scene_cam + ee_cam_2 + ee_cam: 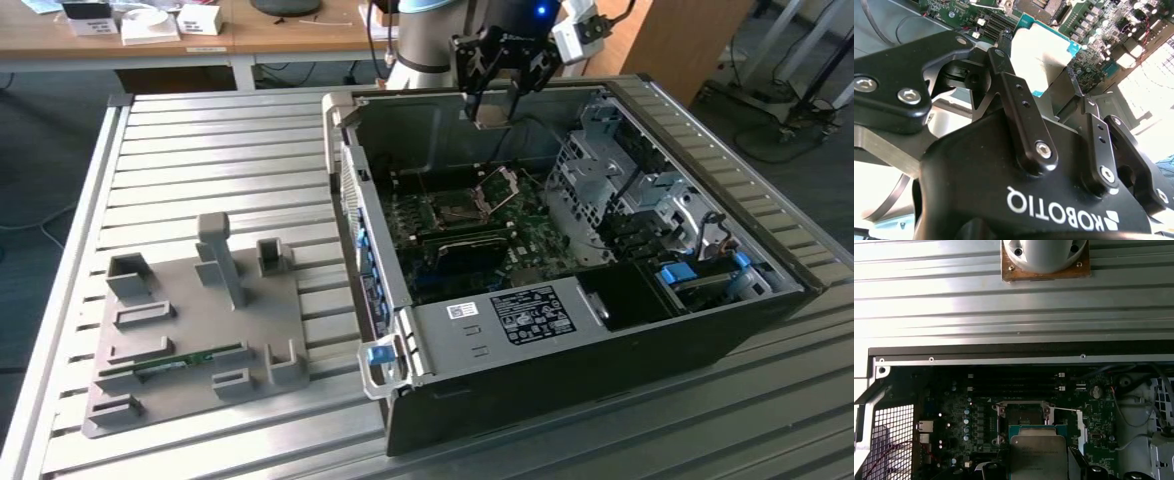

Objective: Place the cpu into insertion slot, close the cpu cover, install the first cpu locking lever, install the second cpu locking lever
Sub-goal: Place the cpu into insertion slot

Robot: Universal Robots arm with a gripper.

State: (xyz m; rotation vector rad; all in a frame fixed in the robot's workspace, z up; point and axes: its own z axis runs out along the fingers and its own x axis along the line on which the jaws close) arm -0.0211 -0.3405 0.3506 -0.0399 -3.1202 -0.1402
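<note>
Placement is not yet done: the gripper (490,116) clasps the cpu (1036,455) high above the open computer case's (747,330) far end. Below, the insertion slot (1022,416) lies bare and the cpu cover (502,190) stands raised; every step remains.

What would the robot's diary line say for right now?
gripper: shut on the cpu | place: over the open computer case | insertion slot: empty | cpu cover: raised
</note>
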